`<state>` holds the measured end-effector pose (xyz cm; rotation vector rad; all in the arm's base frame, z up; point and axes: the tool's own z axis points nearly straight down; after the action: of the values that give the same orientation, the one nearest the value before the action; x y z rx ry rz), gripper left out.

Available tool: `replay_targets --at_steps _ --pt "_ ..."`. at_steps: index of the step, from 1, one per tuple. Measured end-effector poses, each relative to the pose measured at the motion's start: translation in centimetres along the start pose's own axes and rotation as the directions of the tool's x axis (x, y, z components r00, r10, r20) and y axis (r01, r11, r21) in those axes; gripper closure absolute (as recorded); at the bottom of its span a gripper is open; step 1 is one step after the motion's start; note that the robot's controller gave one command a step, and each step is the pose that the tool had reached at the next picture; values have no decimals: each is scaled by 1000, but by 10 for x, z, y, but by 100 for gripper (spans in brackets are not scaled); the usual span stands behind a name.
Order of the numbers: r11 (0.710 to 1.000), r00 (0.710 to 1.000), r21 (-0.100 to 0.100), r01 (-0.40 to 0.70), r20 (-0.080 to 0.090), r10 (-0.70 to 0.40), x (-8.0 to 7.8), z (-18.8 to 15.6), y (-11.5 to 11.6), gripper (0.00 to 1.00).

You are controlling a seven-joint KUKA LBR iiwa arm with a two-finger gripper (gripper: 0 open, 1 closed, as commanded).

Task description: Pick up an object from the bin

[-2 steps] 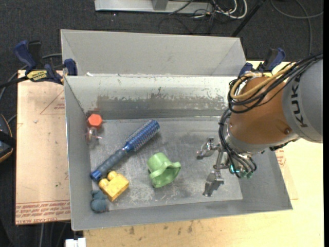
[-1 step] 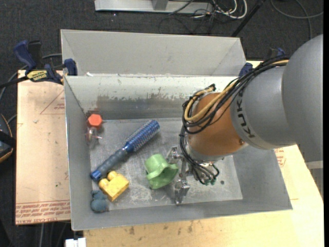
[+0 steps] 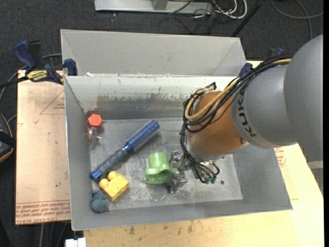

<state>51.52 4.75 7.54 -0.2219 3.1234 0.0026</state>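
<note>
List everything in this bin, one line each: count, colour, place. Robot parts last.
hairbrush: one, blue, lying diagonally on the floor left of centre, bristle head toward the back.
small bottle: one, clear with an orange cap, back left of the floor.
toy block: one, yellow, front left, at the hairbrush's handle end.
rounded lump: one, blue-grey, front left corner, just in front of the toy block.
curved plastic piece: one, light green, front centre.
bin: one, grey metal, holding all of these.
arm: one, grey with an orange cover and cables, reaching in from the right.
tool: one, dark, low at the curved plastic piece's right edge.
</note>
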Motion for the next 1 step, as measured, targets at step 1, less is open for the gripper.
replay_targets --at_steps 1 --pt "1000 1000 1 16 2 -16 -9 -240 6 100"
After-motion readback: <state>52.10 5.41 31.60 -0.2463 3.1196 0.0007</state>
